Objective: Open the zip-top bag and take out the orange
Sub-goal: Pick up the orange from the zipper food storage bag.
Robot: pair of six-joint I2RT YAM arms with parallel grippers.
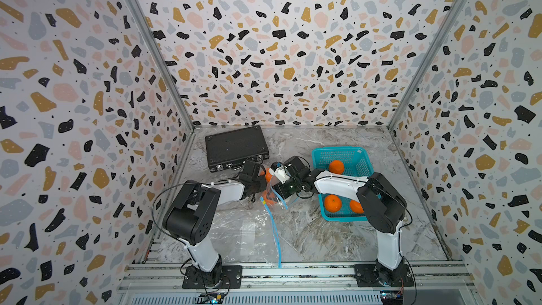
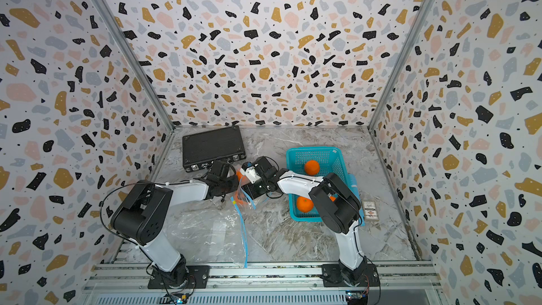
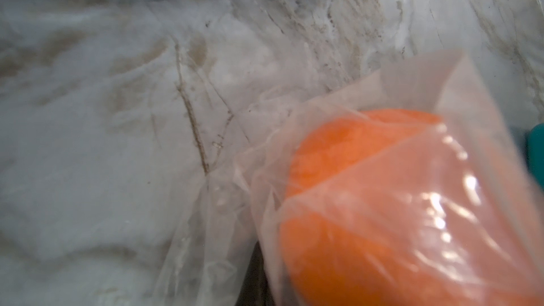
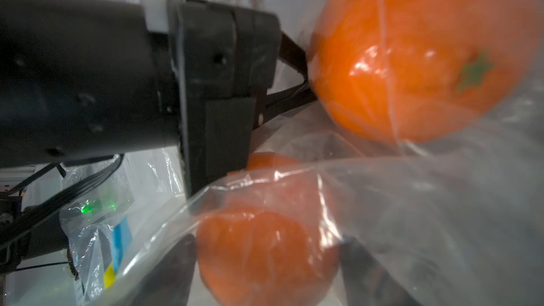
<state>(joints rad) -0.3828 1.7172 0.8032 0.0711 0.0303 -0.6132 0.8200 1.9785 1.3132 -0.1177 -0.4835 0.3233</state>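
Note:
The clear zip-top bag (image 1: 277, 196) (image 3: 412, 89) lies mid-table with two oranges inside. My left gripper (image 1: 262, 178) (image 2: 233, 178) (image 3: 256, 284) is shut on the bag's film beside the far orange (image 1: 268, 175) (image 4: 412, 54). My right gripper (image 1: 272, 198) (image 2: 244, 196) (image 4: 266, 260) reaches into the bag's mouth. It is open, one finger on each side of the near orange (image 4: 265, 248) (image 2: 239, 200), close to its skin. Both fingers show hazily through the film. From the right wrist view, the left gripper (image 4: 306, 85) has its fingers pinched together against the bag.
A teal basket (image 1: 340, 151) with three oranges stands under my right arm. A black case (image 1: 236, 148) lies at the back left. Clear film with a blue zip strip (image 1: 275, 236) lies flat toward the front. A small card (image 2: 370, 209) sits right of the basket.

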